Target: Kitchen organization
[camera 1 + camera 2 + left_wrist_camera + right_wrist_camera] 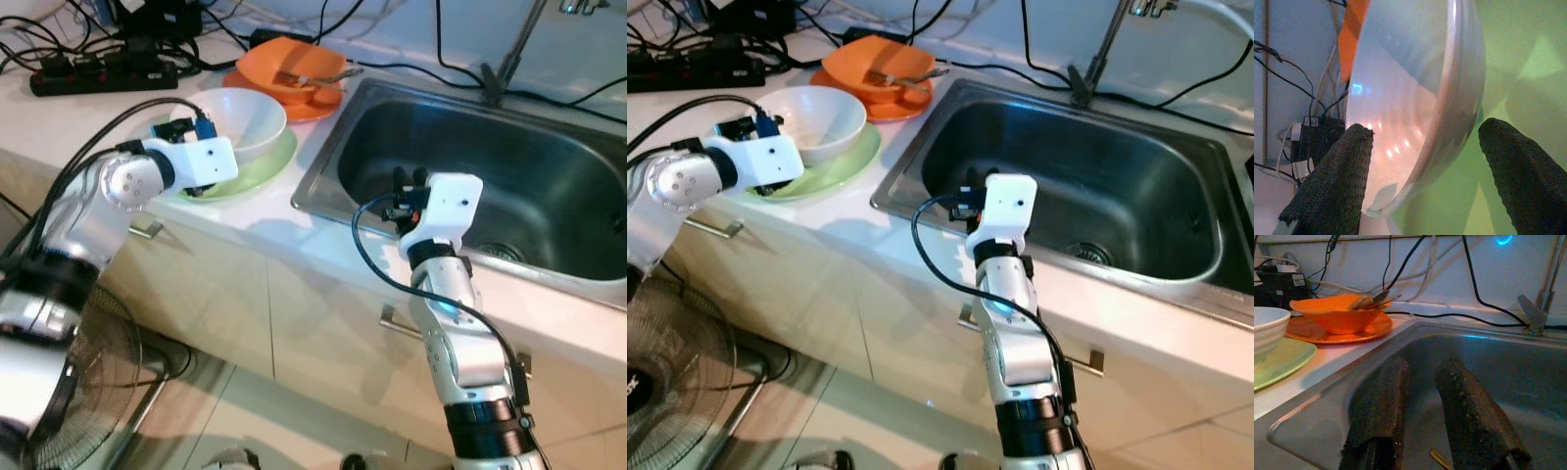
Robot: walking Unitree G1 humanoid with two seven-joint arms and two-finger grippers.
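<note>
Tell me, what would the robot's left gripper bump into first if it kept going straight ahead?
Most likely the white bowl. The left gripper is open, with its fingers on either side of the bowl's rim, above the green plate the bowl sits on. Going straight on, the rim would slide deeper between the fingers.

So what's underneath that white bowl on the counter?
The white bowl sits on a pale green plate. The left pincer straddles the bowl's rim, fingers open. The plate's middle is hidden by the bowl.
</note>
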